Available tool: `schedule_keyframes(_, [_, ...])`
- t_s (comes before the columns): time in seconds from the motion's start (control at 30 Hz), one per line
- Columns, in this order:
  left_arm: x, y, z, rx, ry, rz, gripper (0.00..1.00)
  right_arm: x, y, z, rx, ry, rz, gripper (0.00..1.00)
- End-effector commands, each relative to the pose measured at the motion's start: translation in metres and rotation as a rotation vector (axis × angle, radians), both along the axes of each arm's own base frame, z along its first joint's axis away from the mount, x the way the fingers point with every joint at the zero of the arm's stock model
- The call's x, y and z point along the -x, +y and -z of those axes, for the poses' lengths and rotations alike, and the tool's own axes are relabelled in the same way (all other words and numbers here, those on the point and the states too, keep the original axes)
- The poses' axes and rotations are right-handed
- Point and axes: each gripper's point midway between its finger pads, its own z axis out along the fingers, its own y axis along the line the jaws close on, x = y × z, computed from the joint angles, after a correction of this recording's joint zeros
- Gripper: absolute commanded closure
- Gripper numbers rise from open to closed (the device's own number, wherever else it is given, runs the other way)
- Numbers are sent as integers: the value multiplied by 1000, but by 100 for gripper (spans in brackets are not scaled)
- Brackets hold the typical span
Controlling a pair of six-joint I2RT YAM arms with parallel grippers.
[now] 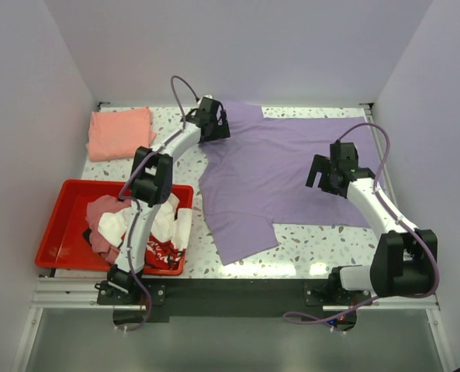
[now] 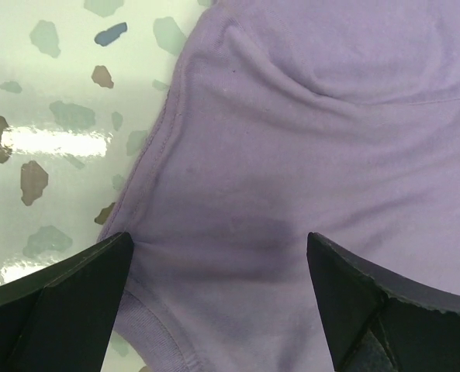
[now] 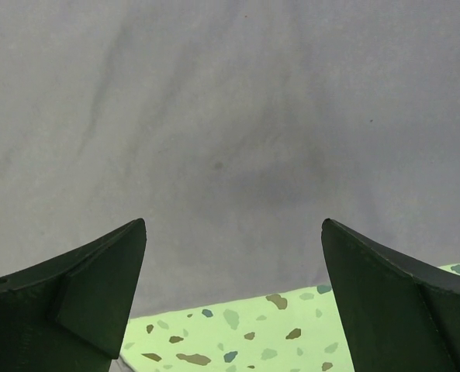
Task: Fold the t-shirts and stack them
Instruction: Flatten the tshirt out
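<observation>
A lavender-purple t-shirt point(image 1: 280, 174) lies spread flat across the middle and right of the table. My left gripper point(image 1: 214, 124) is open over its far left part, near the collar; the left wrist view shows the cloth point(image 2: 307, 155) and ribbed collar between the fingers. My right gripper point(image 1: 326, 177) is open and empty over the shirt's right half; the right wrist view shows the cloth point(image 3: 230, 116) and its edge. A folded salmon-pink t-shirt point(image 1: 119, 133) lies at the far left. White, red-printed and dusty pink t-shirts point(image 1: 140, 229) are heaped in the red tray point(image 1: 63, 221).
The red tray stands at the near left, partly under the left arm. White walls close the table on left, back and right. Bare speckled tabletop point(image 1: 315, 244) shows in front of the purple shirt.
</observation>
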Motion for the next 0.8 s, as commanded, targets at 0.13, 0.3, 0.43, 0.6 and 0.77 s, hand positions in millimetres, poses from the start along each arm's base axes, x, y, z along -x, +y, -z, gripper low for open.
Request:
schedule_keyframes(0.13, [-3, 32, 31, 5, 82, -24, 0, -10, -4, -8, 22, -28, 29, 1])
schedule_keyframes(0.3, [-12, 25, 30, 28, 59, 21, 0, -9, -7, -6, 31, -21, 35, 1])
schedule_keyframes(0.43, [-18, 30, 24, 6, 42, 6, 0, -9, -8, -7, 36, -20, 39, 1])
schedule_keyframes(0.6, [-32, 32, -19, 17, -38, -10, 0, -9, -10, -12, 46, -27, 50, 1])
schedule_keyframes(0.77, [-32, 19, -99, 105, -150, 15, 0, -8, -15, -24, 63, -38, 69, 1])
